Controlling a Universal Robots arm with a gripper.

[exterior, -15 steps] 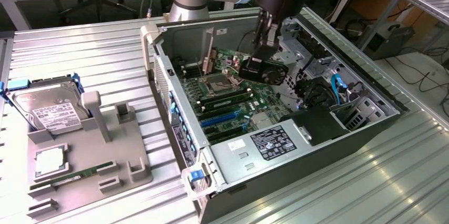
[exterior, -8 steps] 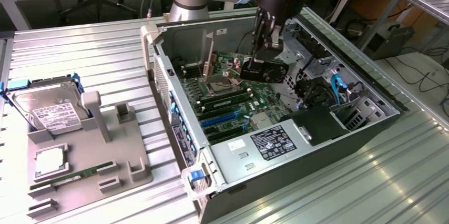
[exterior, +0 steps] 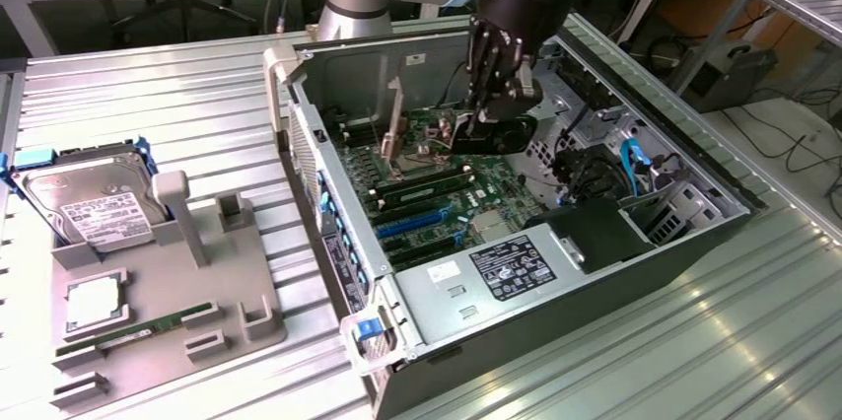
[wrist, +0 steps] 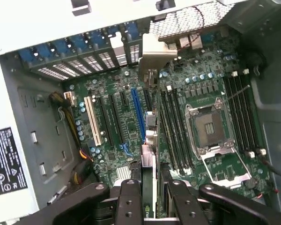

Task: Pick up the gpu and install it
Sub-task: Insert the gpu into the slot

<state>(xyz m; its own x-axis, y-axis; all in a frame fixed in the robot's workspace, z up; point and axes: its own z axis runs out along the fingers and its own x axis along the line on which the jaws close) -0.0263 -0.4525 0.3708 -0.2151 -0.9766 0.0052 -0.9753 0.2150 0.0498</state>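
The gpu (wrist: 150, 140) shows edge-on in the wrist view as a thin dark card, with its silvery end bracket (wrist: 155, 55) pointing at the case's rear slot covers. My gripper (wrist: 150, 190) is shut on it, a black finger (wrist: 128, 197) on each side. The card hangs above the motherboard, roughly parallel to the blue expansion slot (wrist: 137, 112) and just beside it, between that slot and the memory slots. In the exterior view the gripper (exterior: 502, 95) reaches down into the open computer case (exterior: 684, 233) with the dark gpu (exterior: 500, 132) under its fingers, over the far half of the motherboard.
An open CPU socket (wrist: 208, 126) with its raised lever lies beside the card. A white slot (wrist: 90, 119) and cables sit on the other side. The labelled power supply (exterior: 514, 267) fills the case's near corner. Outside, a grey holder (exterior: 231, 292) carries a hard drive (exterior: 93, 205) and a memory stick (exterior: 138, 328).
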